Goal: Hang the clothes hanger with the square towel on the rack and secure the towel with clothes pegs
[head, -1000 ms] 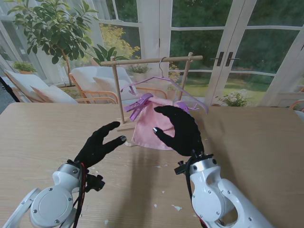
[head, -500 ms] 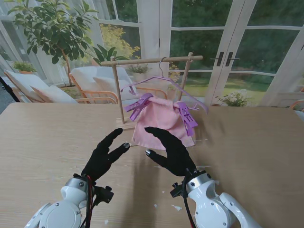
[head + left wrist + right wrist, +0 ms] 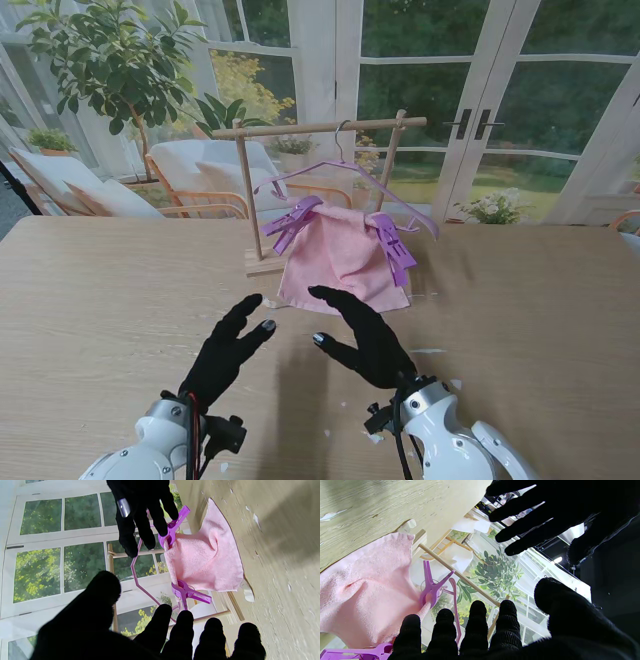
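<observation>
The pink towel (image 3: pixel 340 262) hangs over the purple hanger (image 3: pixel 350 172), and the hanger's hook sits on the top bar of the small wooden rack (image 3: pixel 318 127); the towel's low edge touches the worktop (image 3: pixel 90 290) just in front of the rack's foot. One purple peg (image 3: pixel 291 222) bites the towel on the robot's left side, and a second purple peg (image 3: pixel 391 246) bites it on the right side; both look shut tight on the cloth.

What has changed is the right hand (image 3: pixel 365 335); a second ago it was up in front of the towel and hid the right peg; now it has pulled back toward the robot and sits lower, still well above the worktop, so the whole towel and both pegs can be seen. Its fingers (image 3: pixel 476 620) are spread apart and hold nothing. The left hand (image 3: pixel 222 350) has also slid back a little; its fingers (image 3: pixel 182 630) are apart too and it holds nothing.

This likely means the pegging is done; the hanger is up, the towel is on it, and a peg grips each side. Both hands are well clear of the cloth, so nothing is tugging it. The job seems to be at its end, and the hands probably only need to move away; a bump on the light rack could still tip it, so they should go back slowly.
</observation>
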